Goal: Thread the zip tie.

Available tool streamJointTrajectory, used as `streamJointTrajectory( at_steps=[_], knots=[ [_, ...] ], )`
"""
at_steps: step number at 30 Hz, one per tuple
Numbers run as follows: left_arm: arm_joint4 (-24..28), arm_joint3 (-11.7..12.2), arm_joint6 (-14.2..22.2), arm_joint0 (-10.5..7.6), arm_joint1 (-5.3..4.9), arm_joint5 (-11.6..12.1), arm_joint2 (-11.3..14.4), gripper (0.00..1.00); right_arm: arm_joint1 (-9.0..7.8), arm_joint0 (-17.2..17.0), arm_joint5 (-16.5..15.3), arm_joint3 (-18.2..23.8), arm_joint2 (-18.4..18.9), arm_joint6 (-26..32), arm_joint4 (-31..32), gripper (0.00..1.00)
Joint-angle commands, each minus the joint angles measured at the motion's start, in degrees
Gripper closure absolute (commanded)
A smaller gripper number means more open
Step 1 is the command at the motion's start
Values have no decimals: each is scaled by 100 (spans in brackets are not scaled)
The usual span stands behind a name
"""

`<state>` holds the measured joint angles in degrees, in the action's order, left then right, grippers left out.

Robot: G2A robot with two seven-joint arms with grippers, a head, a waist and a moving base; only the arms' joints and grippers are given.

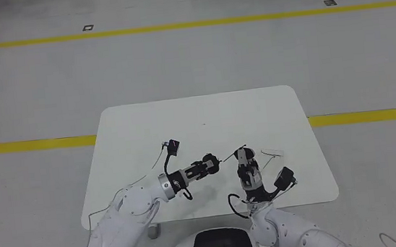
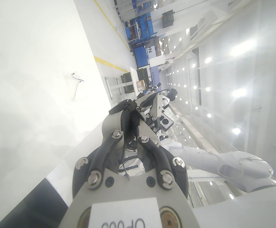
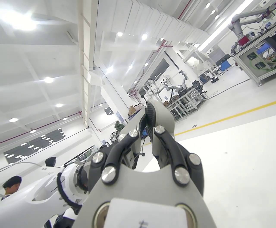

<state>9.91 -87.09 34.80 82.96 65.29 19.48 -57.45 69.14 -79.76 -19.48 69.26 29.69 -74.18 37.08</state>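
**Each gripper's jaws closed on its own black zip tie**

The left gripper jaws are pressed together on one end of a zip tie. The right gripper jaws are clamped narrow on another zip tie, with a short tip seen poking past the pads. This tie is seen as a thin, black, nearly straight strip. It is held off the surface in the gap between the two grippers, over the near part of the white table. A third tie, thin and bent, is seen lying on the table near the right gripper, apart from it.
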Motion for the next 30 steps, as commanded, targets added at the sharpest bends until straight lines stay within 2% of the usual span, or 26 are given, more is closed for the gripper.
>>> streamJointTrajectory(
  at_steps=[1,30],
  knots=[
    [0,0,0,0,0,0,0,100,17,-23,0,4,47,12,30,100],
    [0,0,0,0,0,0,0,100,227,-179,0,-108,440,334,288,100]
  ],
)
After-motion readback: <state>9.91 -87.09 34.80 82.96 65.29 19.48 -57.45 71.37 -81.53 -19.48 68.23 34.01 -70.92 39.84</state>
